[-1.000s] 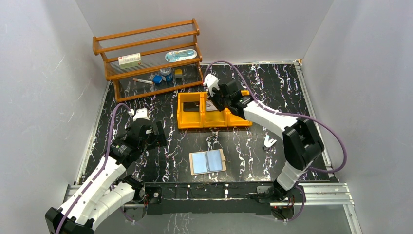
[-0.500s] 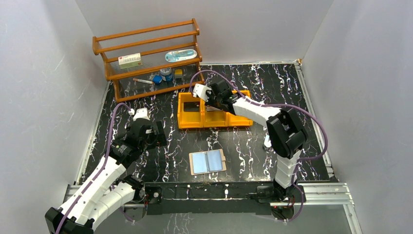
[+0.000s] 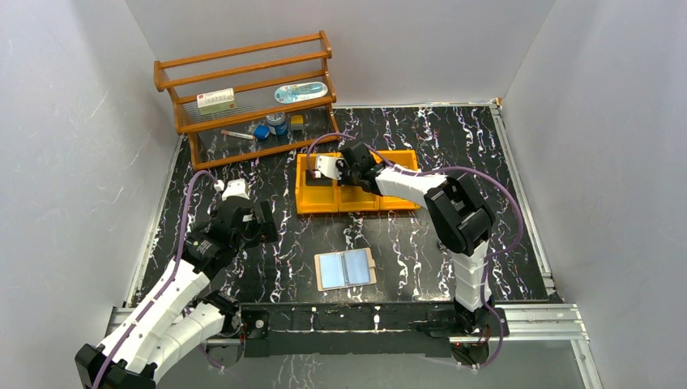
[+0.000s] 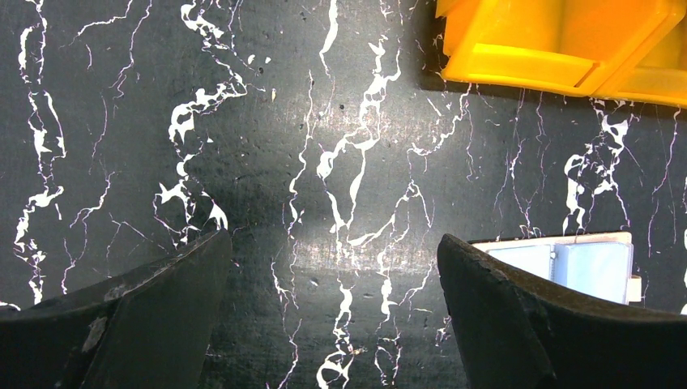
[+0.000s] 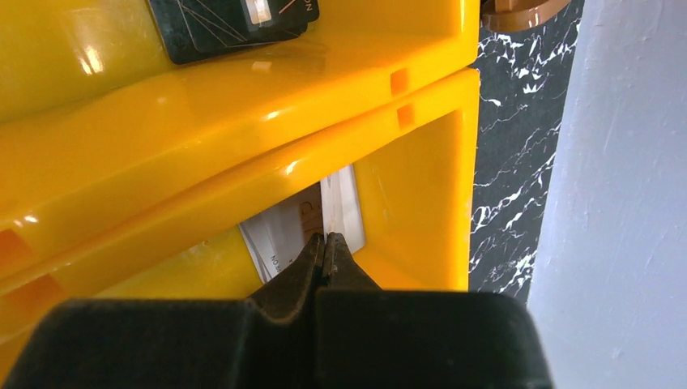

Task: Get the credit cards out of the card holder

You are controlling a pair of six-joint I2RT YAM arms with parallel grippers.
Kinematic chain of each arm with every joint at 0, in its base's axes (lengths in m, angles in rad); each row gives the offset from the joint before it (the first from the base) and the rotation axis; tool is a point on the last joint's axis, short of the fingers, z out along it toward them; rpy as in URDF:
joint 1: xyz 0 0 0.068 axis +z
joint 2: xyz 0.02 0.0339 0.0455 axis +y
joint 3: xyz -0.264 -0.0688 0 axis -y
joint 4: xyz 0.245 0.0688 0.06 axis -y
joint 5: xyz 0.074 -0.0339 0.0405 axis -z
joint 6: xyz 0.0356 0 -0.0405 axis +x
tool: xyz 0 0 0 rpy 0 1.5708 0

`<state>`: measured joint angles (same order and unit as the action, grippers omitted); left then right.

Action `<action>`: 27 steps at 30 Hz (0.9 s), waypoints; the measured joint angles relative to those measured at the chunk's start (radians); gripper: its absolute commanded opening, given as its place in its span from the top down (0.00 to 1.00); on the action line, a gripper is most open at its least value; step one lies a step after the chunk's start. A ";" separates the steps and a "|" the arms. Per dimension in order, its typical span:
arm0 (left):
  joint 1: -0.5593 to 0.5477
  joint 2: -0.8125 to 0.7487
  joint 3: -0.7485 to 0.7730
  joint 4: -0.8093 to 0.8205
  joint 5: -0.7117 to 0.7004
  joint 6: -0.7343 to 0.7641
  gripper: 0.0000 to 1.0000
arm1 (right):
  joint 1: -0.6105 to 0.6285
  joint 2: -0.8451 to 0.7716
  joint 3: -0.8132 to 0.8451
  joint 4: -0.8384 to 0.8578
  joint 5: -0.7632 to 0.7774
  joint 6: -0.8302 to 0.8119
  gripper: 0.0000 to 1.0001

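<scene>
My right fingers (image 5: 326,250) are pressed together, tip against tip, reaching down into one compartment of the yellow bin (image 5: 243,105). The tips sit right at the pale credit cards (image 5: 283,235) lying on that compartment's floor, near one of its walls. I cannot tell whether a card edge is nipped between them. Across the dividing wall, in the next compartment, lies a dark credit card (image 5: 231,28).

From above, the bin stands in the far half of the desk (image 3: 275,263), about midway between its left and right edges. My right arm stretches over the bin from the right, with the wrist above its left part.

My left fingers (image 3: 263,225) are spread wide apart with only bare desk between them. They hover over the left half of the desk, near its middle, apart from the bin.

The card holder (image 3: 346,269) lies open and flat close to the near edge of the desk, about midway along it. Its two pale blue pocket panels face up and a strip of tan cover shows along its right side. Neither pair of fingers touches it. In my left wrist view, one corner of it shows just past my right-hand finger.

A wooden rack (image 3: 243,97) with small items on its shelves stands at the far left corner.
</scene>
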<state>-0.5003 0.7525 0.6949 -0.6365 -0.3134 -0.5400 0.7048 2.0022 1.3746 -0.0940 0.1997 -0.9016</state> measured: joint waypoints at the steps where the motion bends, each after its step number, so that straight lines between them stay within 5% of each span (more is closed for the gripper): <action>1: 0.000 0.000 0.000 0.000 0.000 0.001 0.02 | 0.002 0.002 0.000 0.001 0.002 -0.008 0.98; 4: 0.000 0.000 0.000 0.000 0.000 0.002 0.02 | 0.003 0.002 0.000 0.011 0.000 -0.017 0.85; 17: 0.000 0.005 0.000 0.000 0.000 0.002 0.02 | 0.003 -0.002 -0.025 -0.009 -0.046 0.011 0.62; 27: 0.000 0.005 0.000 0.000 0.003 0.002 0.02 | 0.003 -0.059 -0.025 -0.014 -0.050 0.071 0.57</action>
<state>-0.5003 0.7578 0.6949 -0.6361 -0.3099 -0.5377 0.7082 1.9430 1.3495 -0.1085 0.1501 -0.8307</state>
